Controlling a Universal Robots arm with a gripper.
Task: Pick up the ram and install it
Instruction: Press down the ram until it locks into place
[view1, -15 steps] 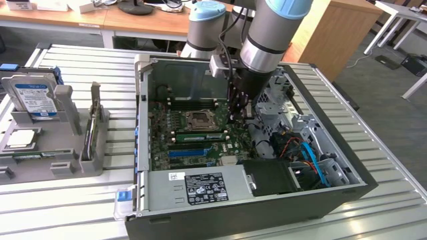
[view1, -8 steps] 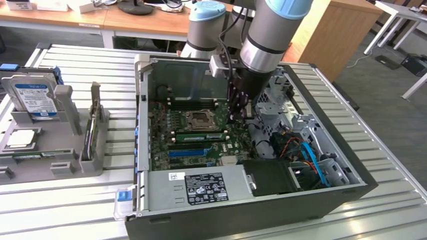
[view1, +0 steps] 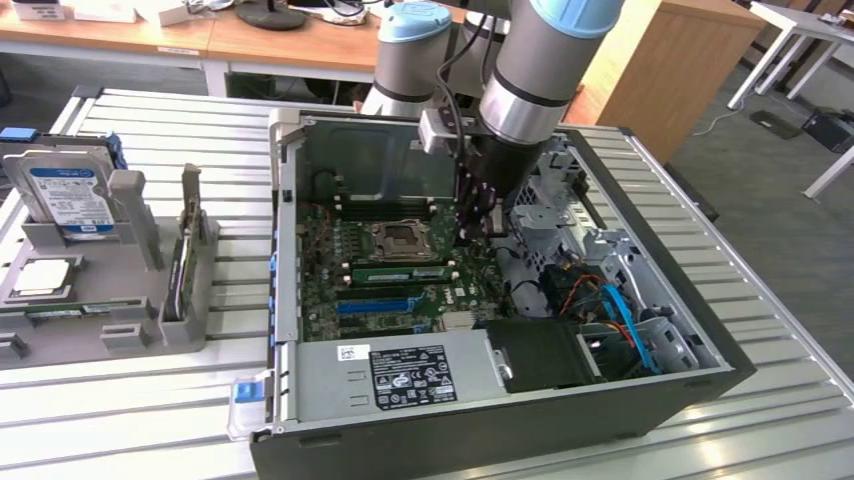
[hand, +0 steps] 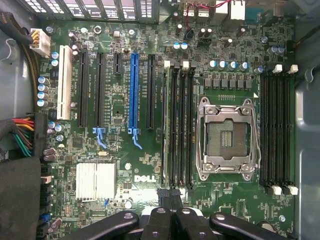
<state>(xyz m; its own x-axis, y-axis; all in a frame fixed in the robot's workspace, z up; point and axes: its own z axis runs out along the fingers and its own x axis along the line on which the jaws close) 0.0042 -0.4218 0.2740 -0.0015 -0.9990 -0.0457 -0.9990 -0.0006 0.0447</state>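
The end effector is pinched shut, low inside the computer case over one end of the memory slots. The ram looks seated in a slot beside the CPU socket, so installation seems nearly complete. Whether it is latched, I cannot tell.

The exterior view stands off high and looks down at a slant from a middling distance, with the whole open computer case in the centre of the frame, the grey holder rack at lower left and the arm at top centre. The wrist view faces straight down into the case from close by, with the gripper in its foreground. Both share the motherboard, its CPU socket and blue slot.
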